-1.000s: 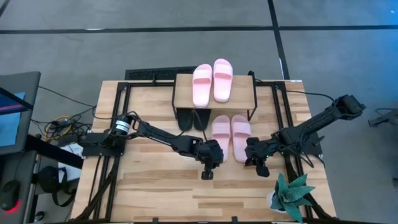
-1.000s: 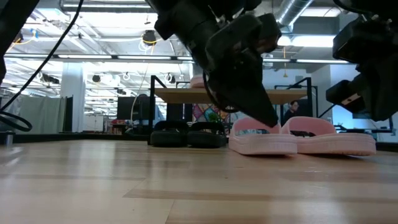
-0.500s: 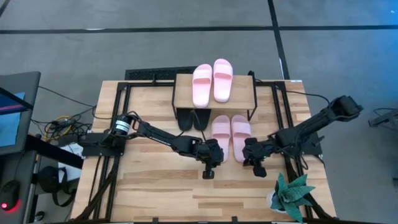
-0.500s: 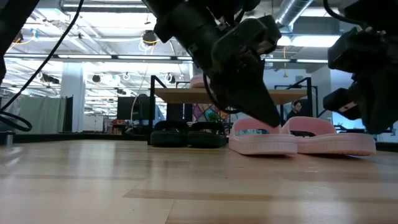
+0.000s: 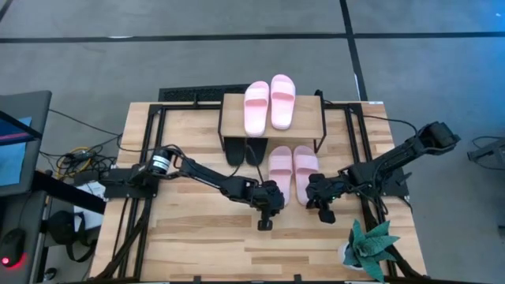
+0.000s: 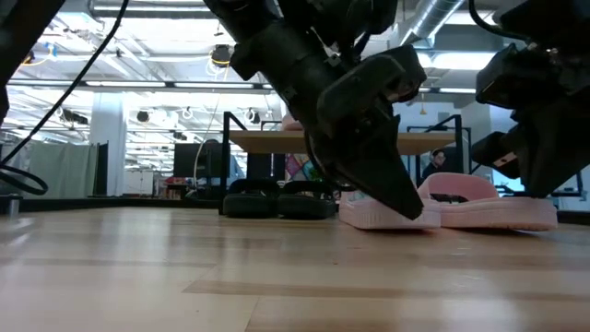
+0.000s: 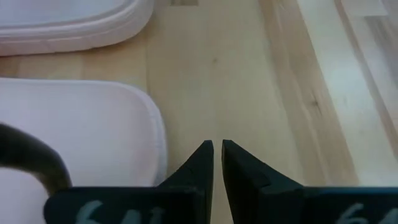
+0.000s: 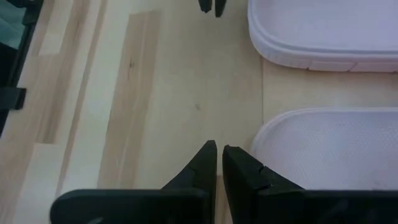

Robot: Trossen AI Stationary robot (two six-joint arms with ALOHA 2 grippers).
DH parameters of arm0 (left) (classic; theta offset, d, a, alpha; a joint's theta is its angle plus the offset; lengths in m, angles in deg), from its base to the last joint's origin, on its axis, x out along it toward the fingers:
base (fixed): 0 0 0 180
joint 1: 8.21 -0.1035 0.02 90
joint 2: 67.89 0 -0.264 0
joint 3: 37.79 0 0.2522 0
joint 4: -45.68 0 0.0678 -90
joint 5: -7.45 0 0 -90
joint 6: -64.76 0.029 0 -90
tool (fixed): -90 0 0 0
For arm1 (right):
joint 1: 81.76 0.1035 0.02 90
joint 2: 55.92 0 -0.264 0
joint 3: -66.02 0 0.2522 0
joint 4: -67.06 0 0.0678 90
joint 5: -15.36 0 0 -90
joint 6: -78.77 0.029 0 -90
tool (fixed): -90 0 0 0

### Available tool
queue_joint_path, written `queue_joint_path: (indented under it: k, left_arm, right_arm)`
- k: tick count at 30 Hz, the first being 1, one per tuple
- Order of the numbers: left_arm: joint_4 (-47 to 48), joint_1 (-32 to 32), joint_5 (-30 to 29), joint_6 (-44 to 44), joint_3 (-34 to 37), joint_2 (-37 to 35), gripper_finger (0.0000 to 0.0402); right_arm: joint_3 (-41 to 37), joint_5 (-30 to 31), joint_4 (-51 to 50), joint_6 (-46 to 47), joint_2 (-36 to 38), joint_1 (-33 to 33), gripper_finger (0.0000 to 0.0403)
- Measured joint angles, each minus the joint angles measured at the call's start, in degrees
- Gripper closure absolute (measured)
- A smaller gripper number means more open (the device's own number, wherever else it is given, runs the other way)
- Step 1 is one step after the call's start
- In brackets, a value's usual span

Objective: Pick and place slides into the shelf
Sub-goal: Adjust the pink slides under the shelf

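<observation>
Slides (image 5: pixel 293 173) lie heel-first at twelve, between my left hand (image 5: pixel 266 224) and right hand (image 5: pixel 325 214), both closed, empty.

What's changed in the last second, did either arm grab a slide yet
No grab yet. The right gripper slid left toward the pink pair on the table, and the left gripper eased slightly toward the front edge. Both are shut and empty. The slides and the shelf stayed put.
</observation>
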Motion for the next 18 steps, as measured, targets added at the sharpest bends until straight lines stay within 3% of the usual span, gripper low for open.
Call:
queue_joint_path:
  k: [10,18]
  left_arm:
    - [-0.43,-1.50,-1.66,0.38,0.00,0.00,0.0381]
    - [-0.38,-3.37,-1.90,1.49,0.00,0.00,0.0381]
  right_arm:
    - [0.00,0.24,-2.91,-0.27,-0.13,-0.25,0.0386]
    - [0.00,0.28,-3.78,-2.46,-0.13,-4.24,0.0386]
